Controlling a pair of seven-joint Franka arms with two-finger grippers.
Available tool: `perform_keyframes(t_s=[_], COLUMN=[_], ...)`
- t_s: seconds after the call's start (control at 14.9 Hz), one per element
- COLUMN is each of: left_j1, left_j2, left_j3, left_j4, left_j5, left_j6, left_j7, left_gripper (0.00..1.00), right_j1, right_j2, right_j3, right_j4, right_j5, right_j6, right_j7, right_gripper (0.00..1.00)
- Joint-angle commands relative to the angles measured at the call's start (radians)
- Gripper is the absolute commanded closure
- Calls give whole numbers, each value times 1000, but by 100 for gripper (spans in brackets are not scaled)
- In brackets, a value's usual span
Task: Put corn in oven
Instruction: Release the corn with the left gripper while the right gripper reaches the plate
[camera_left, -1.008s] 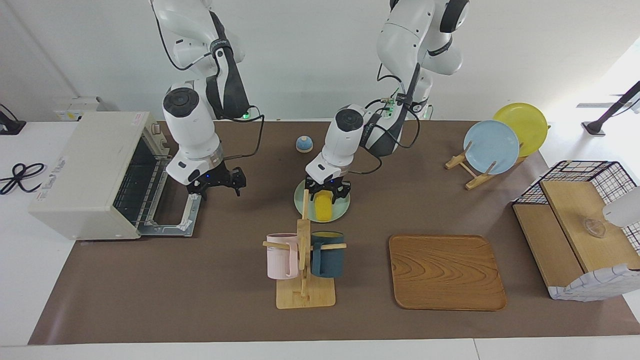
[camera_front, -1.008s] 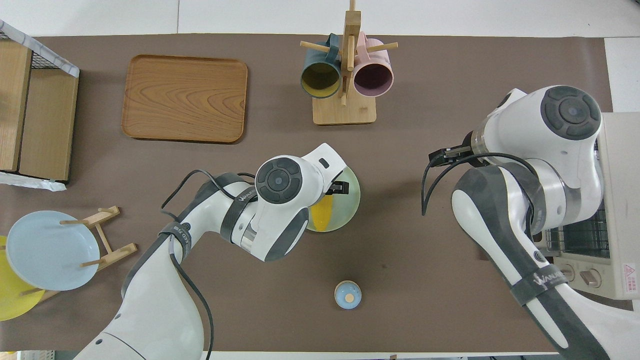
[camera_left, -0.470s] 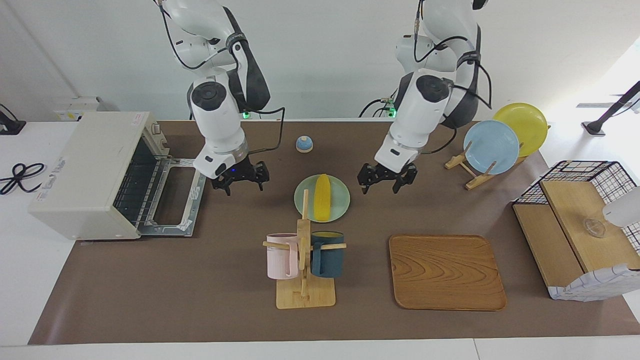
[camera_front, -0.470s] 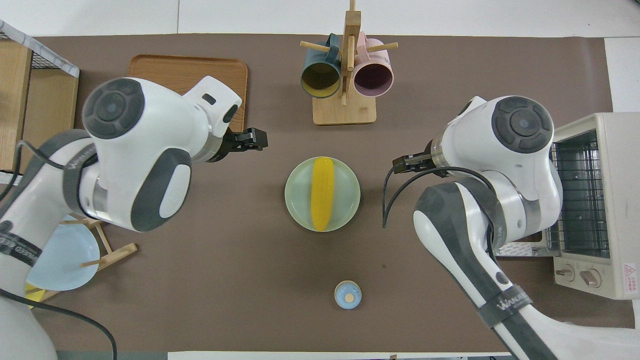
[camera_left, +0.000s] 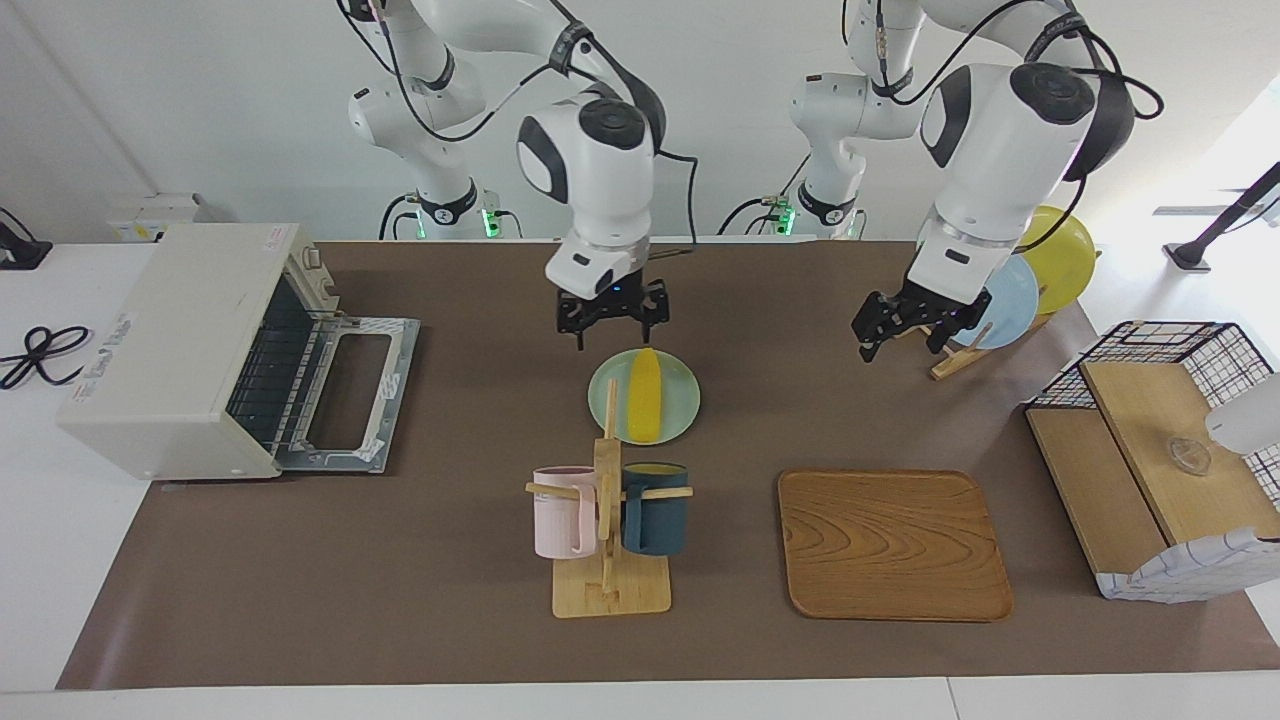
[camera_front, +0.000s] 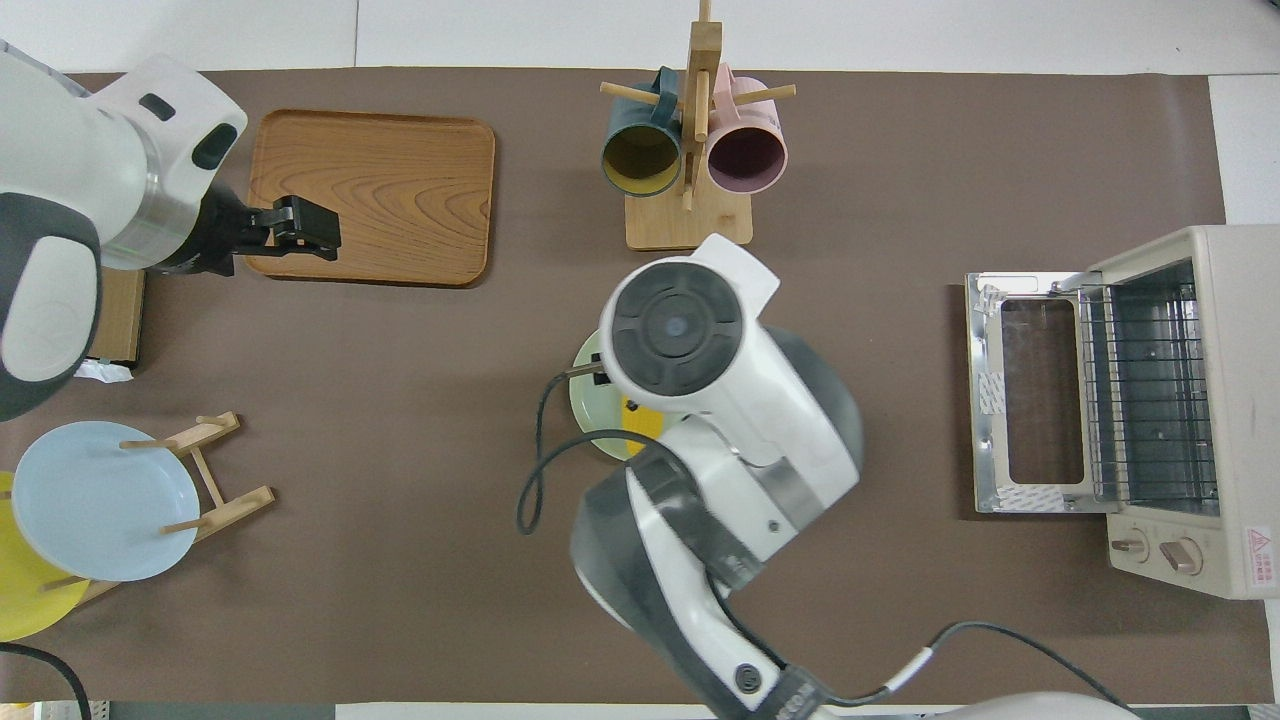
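Note:
The yellow corn (camera_left: 645, 396) lies on a pale green plate (camera_left: 684, 408) in the middle of the table. My right gripper (camera_left: 612, 334) hangs open and empty over the plate, apart from the corn. In the overhead view the right hand (camera_front: 680, 330) covers most of the plate (camera_front: 584, 388), and only a sliver of corn (camera_front: 632, 406) shows. The cream-white oven (camera_left: 170, 340) stands at the right arm's end, with its door (camera_left: 350, 392) dropped open and its wire rack showing (camera_front: 1150, 400). My left gripper (camera_left: 902, 346) is open and empty, raised beside the plate rack, and in the overhead view (camera_front: 308, 224) it covers the wooden tray's edge.
A mug rack (camera_left: 608, 530) with a pink and a dark blue mug stands farther from the robots than the plate. A wooden tray (camera_left: 895, 545), a plate rack (camera_left: 940, 350) with a blue and a yellow plate, and a wire basket (camera_left: 1160, 340) are toward the left arm's end.
My right gripper has moved from the oven door to over the corn's plate. My left gripper has risen and moved away from the plate toward the plate rack. The corn has not moved.

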Motion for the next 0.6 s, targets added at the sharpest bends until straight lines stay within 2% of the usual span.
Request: perform_keyframes(t_s=[0.0,0.2,0.34,0.4,0.54], left_j1=[50,88,120,126,151], left_j2=[-59,-103,-119,-120,-119], left_j3=[-10,-8,-10,-10,-10], left_j4=[-11,-18,-24,-26,-29], left_j5=[19,19,19,19,18], left_j6=[-109,-201,-218,-215,-201], left_j7=[136,177,174,169,168], left_gripper=[0,0,0,0,0], right_j1=[90,150,172,170,172], right_j2=[325,366,390,392,392], right_j3=[-5,-4,-4,-4,-4], right_j4=[322,310,286,277,277], right_j5=[-59,-86,-123,-155,-180], right_j6=[-28,69,107,106,86], right_j7=[177,241,254,251,245], right_gripper=[0,0,0,2,12])
